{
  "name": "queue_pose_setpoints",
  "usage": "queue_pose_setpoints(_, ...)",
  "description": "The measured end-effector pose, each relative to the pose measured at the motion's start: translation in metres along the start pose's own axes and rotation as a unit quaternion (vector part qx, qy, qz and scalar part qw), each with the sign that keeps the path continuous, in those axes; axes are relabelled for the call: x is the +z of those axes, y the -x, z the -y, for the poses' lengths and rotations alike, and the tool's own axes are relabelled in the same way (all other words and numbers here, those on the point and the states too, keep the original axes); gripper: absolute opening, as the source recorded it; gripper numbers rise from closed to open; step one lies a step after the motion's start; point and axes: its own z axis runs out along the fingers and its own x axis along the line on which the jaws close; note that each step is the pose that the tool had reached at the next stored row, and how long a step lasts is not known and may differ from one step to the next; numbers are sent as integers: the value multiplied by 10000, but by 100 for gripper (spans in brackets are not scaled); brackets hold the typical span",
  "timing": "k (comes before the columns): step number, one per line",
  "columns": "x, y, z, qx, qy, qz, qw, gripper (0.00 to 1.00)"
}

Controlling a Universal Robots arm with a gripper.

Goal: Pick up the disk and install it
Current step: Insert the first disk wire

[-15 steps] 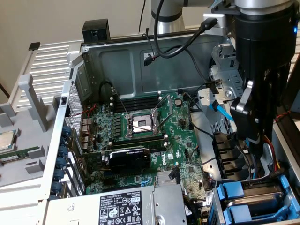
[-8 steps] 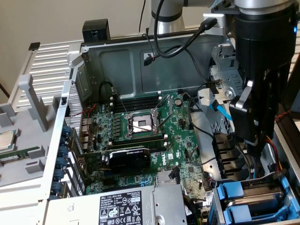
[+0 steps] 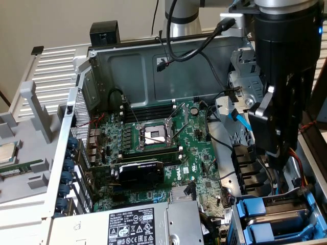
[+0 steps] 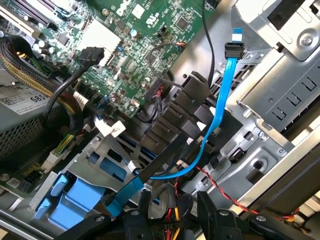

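Note:
Of the disk I see the blue carrier frame (image 3: 258,210), seated in the drive cage (image 3: 286,204) at the lower part of the exterior view's right; its metal body is hidden inside the cage. The same blue frame (image 4: 75,197) shows in the wrist view, set in the grey metal cage. My gripper (image 3: 278,159) hangs just above the cage, a little apart from the frame. Its two black fingers (image 4: 145,220) stand apart in the wrist view, and my gripper (image 4: 177,212) is open with only loose cables behind the gap.
The open computer case holds a green motherboard (image 3: 153,138) with a processor socket (image 3: 153,135) and a black graphics card (image 3: 140,171). A grey power-supply box (image 3: 138,224) lies at the front. A blue data cable (image 4: 222,110) and black and red wires run close to the fingers.

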Motion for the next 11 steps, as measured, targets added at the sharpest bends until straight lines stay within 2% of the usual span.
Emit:
queue_pose_setpoints(4,-78,-11,17,2,-6,7,10000,49)
queue_pose_setpoints(11,-285,-55,49,9,-24,30,10000,49)
